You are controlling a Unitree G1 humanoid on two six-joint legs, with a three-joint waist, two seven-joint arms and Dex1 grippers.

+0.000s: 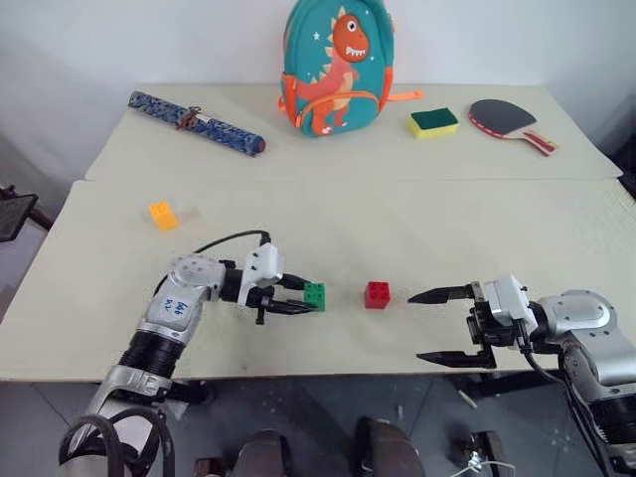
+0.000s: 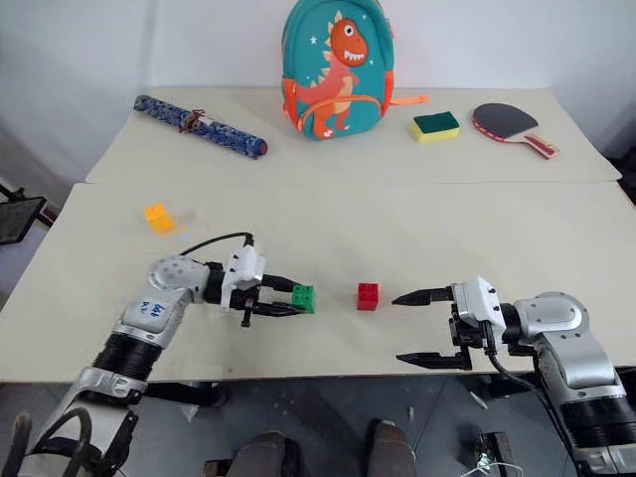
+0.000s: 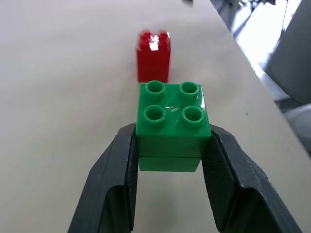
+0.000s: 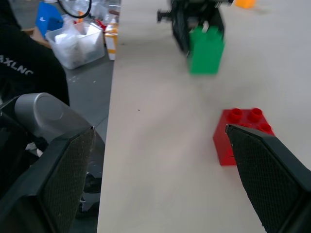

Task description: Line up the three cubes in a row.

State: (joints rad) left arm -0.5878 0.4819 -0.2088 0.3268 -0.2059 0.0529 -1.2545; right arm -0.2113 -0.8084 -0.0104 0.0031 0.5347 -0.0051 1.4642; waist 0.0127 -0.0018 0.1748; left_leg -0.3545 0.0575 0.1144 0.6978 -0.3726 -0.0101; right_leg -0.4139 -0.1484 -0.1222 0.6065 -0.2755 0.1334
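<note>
Left fingers: the two black fingers (image 3: 121, 194) of the left gripper (image 1: 290, 299) were clamped on the flanks of the green cube (image 1: 315, 295), which was held studs-up at or just above the worktop (image 1: 417, 238); contact underneath could not be judged
Right fingers: the fingers of the right gripper (image 1: 444, 326) were spread wide with nothing between them, one tip just beside the red cube (image 1: 378, 294) and the other just inside the worktop's near edge
Red cube: it was seen resting on the worktop between the two grippers, near the green cube but apart from it
Orange-yellow cube: (image 1: 162, 215) it was left well apart from the other two, further back on the robot's left
Progress: the task was judged partly done; green was brought close to red, though it was not yet released, and the orange-yellow cube was untouched by either gripper
Left to do: green was to be set down beside red, and the third cube fetched to the same line
Materials: the cubes were seen to be glossy hard plastic, boxy, with four round studs on top; the finger pads looked matt and finely textured; the worktop was a pale, smooth, matt sheet
Far edge: a dinosaur backpack (image 1: 336, 66), a sponge (image 1: 433, 121), a bat (image 1: 509, 121) and a rolled patterned bundle (image 1: 195, 122) were laid at the back, clear of the work
</note>
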